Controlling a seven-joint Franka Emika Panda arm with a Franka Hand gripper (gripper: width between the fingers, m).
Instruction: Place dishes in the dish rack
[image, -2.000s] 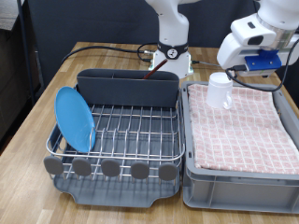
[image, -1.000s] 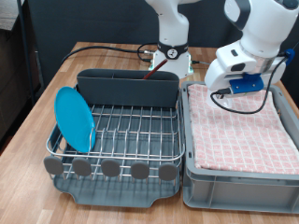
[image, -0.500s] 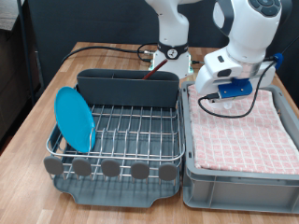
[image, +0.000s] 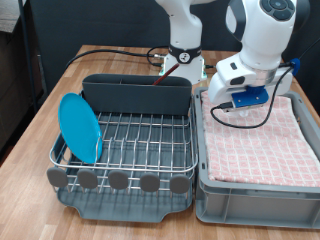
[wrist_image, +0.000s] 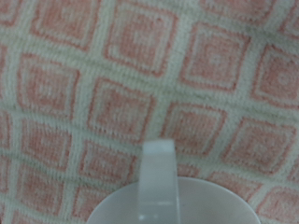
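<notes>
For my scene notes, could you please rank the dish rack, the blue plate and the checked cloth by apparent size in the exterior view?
1. dish rack
2. checked cloth, partly hidden by the arm, so its place against the rack is unsure
3. blue plate, clearly smallest

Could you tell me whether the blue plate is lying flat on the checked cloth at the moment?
No, the blue plate stands on edge in the wire dish rack at the exterior view's left, away from the checked cloth.
</notes>
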